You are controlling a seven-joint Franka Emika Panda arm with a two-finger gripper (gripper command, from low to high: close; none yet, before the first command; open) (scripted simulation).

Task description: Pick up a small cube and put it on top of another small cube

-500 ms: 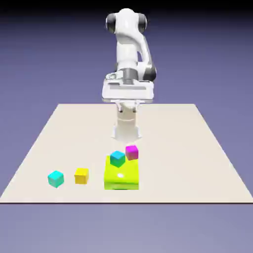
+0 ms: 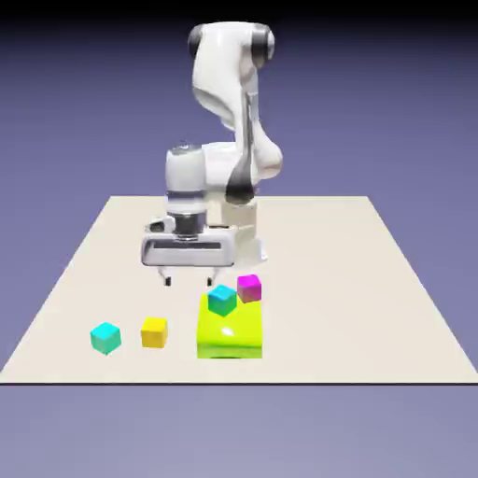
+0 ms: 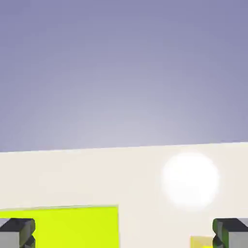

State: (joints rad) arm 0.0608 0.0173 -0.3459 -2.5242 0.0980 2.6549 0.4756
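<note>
Exterior view first: my gripper [image 2: 189, 278] hangs above the bench [image 2: 373, 280], jaws spread wide and holding nothing, fingers pointing down. I take the lime-green block [image 2: 230, 334] as my landmark. The yellow cube [image 2: 154, 332] sits on the bench a short way off the block's side toward the exterior view's left, apart from it. The cyan cube on the bench [image 2: 105, 337] lies farther out on that same side, near the yellow one but not touching. A second cyan cube [image 2: 222, 300] rests on the block's top at its far edge, and the magenta cube [image 2: 249, 288] sits just behind the block's far corner toward the exterior view's right. My gripper is beyond the block's far left corner, higher than its top, and not yet over the yellow cube.

I judge the yellow cube to be light and rigid, with flat, smooth faces. It should take a plain pinch across two opposite sides at mid-height, and it stands clear enough of its neighbours for my fingers to pass down either side. Smooth faces could slip if I grip near an edge.

Hand view adds little: backdrop, a strip of bench with a bright glare spot, the block's green face [image 3: 63, 225] low on one side, and a sliver of yellow [image 3: 202, 241] at the bottom beside one fingertip [image 3: 231, 232]. Only the exterior view shows the other cubes and how far apart they sit.
</note>
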